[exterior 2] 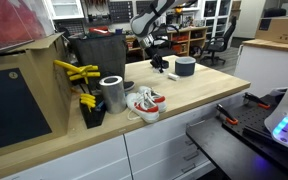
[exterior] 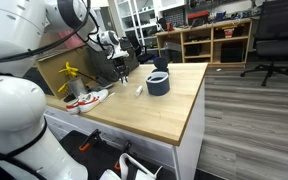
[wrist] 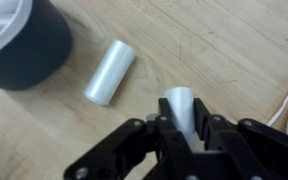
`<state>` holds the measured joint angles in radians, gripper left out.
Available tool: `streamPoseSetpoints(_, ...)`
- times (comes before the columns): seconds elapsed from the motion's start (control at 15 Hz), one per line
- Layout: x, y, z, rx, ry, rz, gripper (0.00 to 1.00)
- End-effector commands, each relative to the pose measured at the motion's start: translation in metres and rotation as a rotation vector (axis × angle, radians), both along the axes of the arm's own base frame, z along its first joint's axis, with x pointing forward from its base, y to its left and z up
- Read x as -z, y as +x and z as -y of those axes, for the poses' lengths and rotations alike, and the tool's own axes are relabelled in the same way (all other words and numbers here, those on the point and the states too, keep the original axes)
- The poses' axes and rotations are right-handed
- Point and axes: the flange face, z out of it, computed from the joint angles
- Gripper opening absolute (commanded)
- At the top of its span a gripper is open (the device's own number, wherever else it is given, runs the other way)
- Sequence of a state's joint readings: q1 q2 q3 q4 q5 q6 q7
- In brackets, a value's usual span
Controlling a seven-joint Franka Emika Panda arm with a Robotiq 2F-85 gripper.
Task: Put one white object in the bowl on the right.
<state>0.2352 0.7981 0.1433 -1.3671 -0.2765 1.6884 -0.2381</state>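
In the wrist view my gripper is shut on one white object, a short white cylinder that sticks out between the black fingers. The second white object lies on the wooden table, between the gripper and the dark blue-grey bowl at the top left. In both exterior views the gripper is low over the table, a short way from the bowl. The loose white object lies between them.
A pair of white-and-red sneakers sits near the table edge. A metal can, yellow-handled tools and a cardboard box stand beside it. Shelves and office chairs fill the background.
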Motion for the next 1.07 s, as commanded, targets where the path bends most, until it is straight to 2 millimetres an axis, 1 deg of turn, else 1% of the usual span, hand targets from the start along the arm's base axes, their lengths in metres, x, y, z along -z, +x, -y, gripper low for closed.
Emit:
streamPoseSetpoints(0.0, -0.054, 0.006, 0.013, -0.037, -0.022, 0.046, 0.07)
streamPoseSetpoints(0.27, -0.100, 0.018, 0.038, -0.006, -0.052, 0.125, 0.07)
streamPoseSetpoints(0.47, -0.129, 0.031, 0.066, 0.026, -0.068, 0.200, 0.07)
streamPoseSetpoints(0.6, -0.144, 0.038, 0.086, 0.060, -0.073, 0.237, 0.07)
streamPoseSetpoints(0.8, -0.158, 0.046, 0.110, 0.103, -0.074, 0.269, 0.07)
streamPoseSetpoints(1.0, -0.160, 0.049, 0.129, 0.138, -0.084, 0.271, 0.07)
